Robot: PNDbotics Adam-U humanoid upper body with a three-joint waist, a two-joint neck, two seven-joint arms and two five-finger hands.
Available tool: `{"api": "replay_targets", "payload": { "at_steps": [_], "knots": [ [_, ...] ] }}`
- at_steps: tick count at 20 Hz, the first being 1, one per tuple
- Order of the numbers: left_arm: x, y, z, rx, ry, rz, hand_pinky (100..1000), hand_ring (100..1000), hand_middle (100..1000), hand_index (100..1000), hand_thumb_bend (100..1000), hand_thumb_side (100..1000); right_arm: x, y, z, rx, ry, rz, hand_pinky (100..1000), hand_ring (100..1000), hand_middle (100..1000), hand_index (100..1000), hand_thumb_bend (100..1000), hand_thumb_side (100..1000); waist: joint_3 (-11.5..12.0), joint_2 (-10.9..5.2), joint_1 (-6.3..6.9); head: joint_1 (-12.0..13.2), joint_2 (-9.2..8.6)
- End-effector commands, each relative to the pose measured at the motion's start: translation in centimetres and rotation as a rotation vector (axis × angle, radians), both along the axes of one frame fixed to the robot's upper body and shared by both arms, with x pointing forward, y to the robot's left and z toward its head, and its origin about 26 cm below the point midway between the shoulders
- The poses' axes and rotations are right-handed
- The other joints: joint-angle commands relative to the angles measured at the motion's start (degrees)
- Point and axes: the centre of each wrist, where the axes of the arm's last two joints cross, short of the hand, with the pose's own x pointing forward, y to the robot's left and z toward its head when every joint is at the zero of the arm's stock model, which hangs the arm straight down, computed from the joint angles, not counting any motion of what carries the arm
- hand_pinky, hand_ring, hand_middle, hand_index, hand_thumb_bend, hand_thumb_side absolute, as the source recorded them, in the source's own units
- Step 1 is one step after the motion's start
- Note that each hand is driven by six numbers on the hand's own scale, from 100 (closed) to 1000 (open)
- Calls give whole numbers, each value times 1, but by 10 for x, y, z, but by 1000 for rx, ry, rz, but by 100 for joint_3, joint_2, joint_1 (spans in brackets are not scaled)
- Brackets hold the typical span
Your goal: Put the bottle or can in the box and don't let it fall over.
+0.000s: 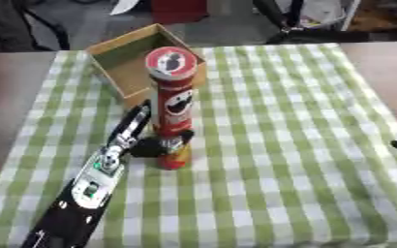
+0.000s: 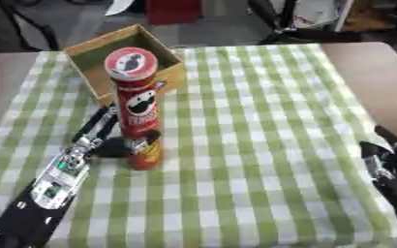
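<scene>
The can (image 1: 171,104) gripped by the black left hand (image 1: 155,145) is red with a red-and-white lid and what looks like a yellow band at its base. Beyond the hand, the box (image 1: 143,60) is tan cardboard. Beneath it, the tablecloth (image 1: 278,145) is green-and-white gingham.

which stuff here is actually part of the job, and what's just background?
Job:
- red chip can, upright
- cardboard box, open, behind it
- left hand, at the can's lower part

Not job:
- checked cloth
- right hand, idle at right edge

Black left arm (image 1: 83,203) with silver joints, perhaps a green-marked panel.
</scene>
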Motion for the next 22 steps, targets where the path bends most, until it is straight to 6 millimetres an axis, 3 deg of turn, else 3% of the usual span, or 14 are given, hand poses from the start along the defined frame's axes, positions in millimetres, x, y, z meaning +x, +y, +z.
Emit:
{"api": "replay_targets", "payload": {
  "at_steps": [1,6,13,15,18,22],
  "knots": [
    [4,2,8,-59,-38,45,819,452,314,540,100,341,1,-3,6,-16,-16,6,989,861,1000,938,158,552,-1,-82,-15,5,5],
    [7,15,23,-142,-80,106,813,457,320,548,100,360,1,-3,6,-16,-16,5,989,861,1000,938,157,552,-3,-87,-23,-52,-12],
    [34,49,99,-181,-268,265,819,474,343,571,100,373,1,-1,5,-15,-11,16,990,862,1000,938,157,554,-40,-101,-31,-66,-35],
    [48,57,113,-166,-272,324,816,478,347,576,100,393,2,0,4,-14,-11,24,990,862,1000,938,156,554,-94,-94,-49,-25,-54],
    [70,67,118,-145,-244,416,812,490,361,591,129,409,3,3,4,-13,-11,39,990,862,1000,938,153,556,-193,-79,-70,54,-69],
    [92,77,107,-152,-186,480,806,532,406,634,212,451,5,6,4,-12,-11,60,990,862,1000,938,155,553,-328,-39,-88,166,-86]
  ]
}}
